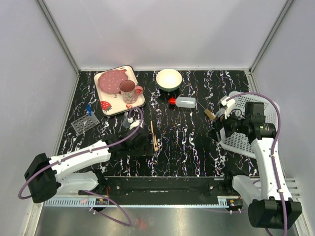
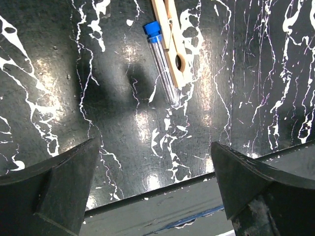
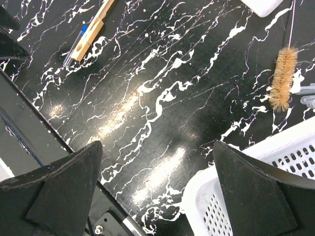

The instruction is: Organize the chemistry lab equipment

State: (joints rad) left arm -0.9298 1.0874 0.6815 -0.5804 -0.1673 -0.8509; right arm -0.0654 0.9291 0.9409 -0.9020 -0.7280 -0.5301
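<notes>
A: Logging the left claw (image 2: 153,164) first: both fingers are standing wide apart, gripping nothing, hanging over the black marbled worktop (image 2: 113,113) near its front edge.

B: What is lying ahead of it?

A: A blue-capped tube (image 2: 163,64) is lying flat, right against a wooden peg (image 2: 172,44). The pair is sitting mid-worktop, just beyond the claw and not touching it.

B: And the right claw (image 3: 157,147)?

A: Also spread wide and carrying nothing. It is hovering over the left rim of the white basket (image 3: 256,196), at the worktop's right side.

B: Noting a brush (image 3: 283,78) there.

A: Yes, brown bristles. It is lying on the worktop just beside the basket, apart from the claw's fingers.

B: Where is the rest sitting?

A: The red-capped bottle (image 1: 183,102) is lying on its side, cap pointing left, just in front of the white bowl (image 1: 169,72) toward the far edge. The grid rack (image 1: 84,123) is resting at the left side, beside the strawberry-print tray (image 1: 110,105), which is carrying the pink mug (image 1: 129,91).
</notes>
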